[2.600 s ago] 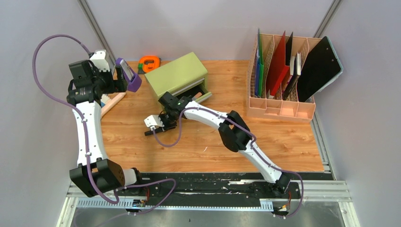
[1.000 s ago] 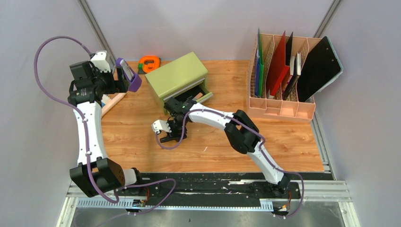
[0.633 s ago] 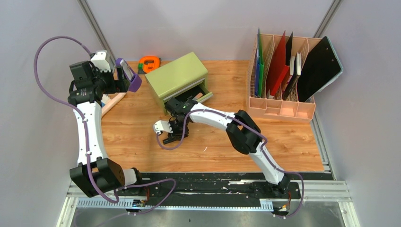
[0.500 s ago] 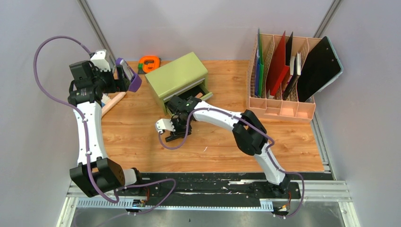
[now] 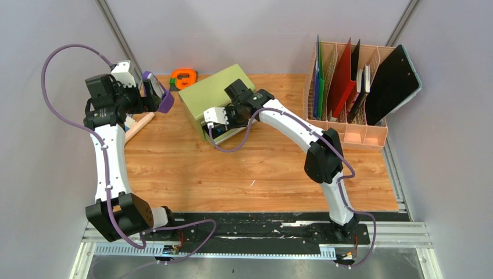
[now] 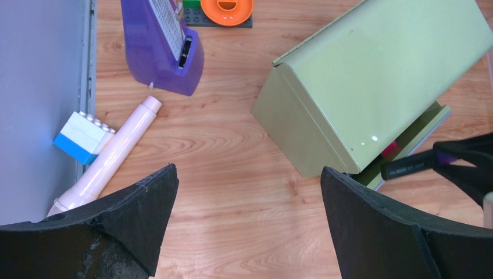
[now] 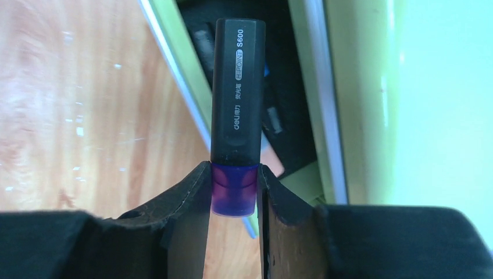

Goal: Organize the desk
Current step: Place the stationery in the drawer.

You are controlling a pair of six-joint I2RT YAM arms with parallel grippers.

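While L gripper (image 6: pixel 247 170) gapes wide, R gripper (image 7: pixel 234 174) pinches black highlighter (image 7: pixel 237 87) over open drawer (image 7: pixel 186 87).

One desk (image 5: pixel 232 174), one drawer chest (image 5: pixel 218 93), one file rack (image 5: pixel 346 135), one highlighter (image 7: pixel 237 87), some toy bricks (image 6: pixel 83 138), one pink tube (image 6: pixel 110 160)

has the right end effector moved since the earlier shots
Yes. The right end effector, gripping a marker, went rearward off open desk to the front of the green drawer chest.
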